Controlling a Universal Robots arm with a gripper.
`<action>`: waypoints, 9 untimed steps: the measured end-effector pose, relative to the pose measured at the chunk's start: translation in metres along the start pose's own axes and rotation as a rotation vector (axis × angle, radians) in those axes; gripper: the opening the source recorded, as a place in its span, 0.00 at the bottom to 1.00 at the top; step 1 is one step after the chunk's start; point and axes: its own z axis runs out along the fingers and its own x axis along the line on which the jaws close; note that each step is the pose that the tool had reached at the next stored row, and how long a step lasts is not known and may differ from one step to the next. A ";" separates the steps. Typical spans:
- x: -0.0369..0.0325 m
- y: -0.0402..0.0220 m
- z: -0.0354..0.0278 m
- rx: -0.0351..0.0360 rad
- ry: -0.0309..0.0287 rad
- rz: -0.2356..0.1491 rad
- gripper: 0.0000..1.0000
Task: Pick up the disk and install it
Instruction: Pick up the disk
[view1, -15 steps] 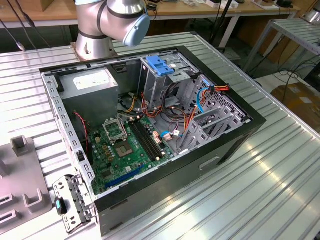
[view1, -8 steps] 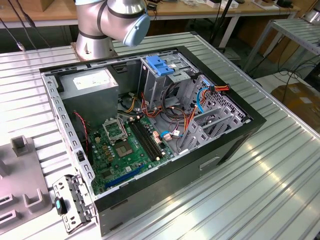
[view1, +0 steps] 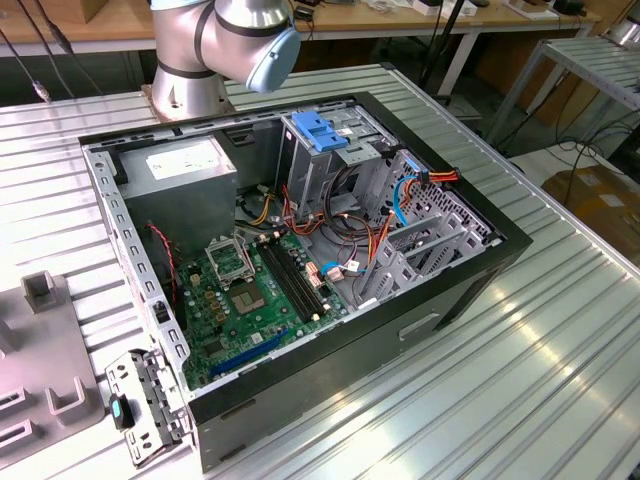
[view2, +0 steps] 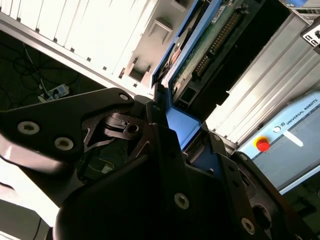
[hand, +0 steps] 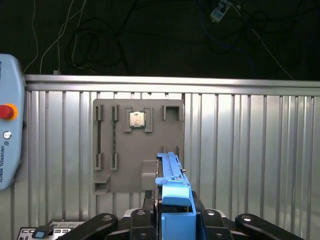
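1. While the open computer case (view1: 300, 250) lies in the middle of the worktop (view1: 530, 380), the disk (hand: 172, 192) rests on no surface. It is pinched between the fingers (hand: 148, 220), which close on it from both sides.
2. Between the disk and the fingers there is no gap. The disk stands straight out of them, so its long axis continues their line, away from the wrist.
3. In the first wrist view the disk is seen edge-on, with one blue side rail turned to the camera. In the second wrist view its green circuit-board face (view2: 210, 42) shows beside one finger.
4. Beyond the free end of the disk lies a grey fixture plate (hand: 137, 145) with a processor chip (hand: 137, 119) on it, close to one long edge of the worktop.
5. The drive cage (view1: 335, 175) stands inside the case, under a light-blue latch plate (view1: 322, 130). I judge that the picking is done and the installing is not.
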 end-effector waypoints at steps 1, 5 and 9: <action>0.0000 -0.0002 -0.0001 0.0001 -0.0001 0.000 0.37; 0.0006 -0.0098 -0.0001 0.0000 -0.0001 0.000 0.37; 0.0010 -0.0183 0.0001 0.0000 -0.0002 0.000 0.37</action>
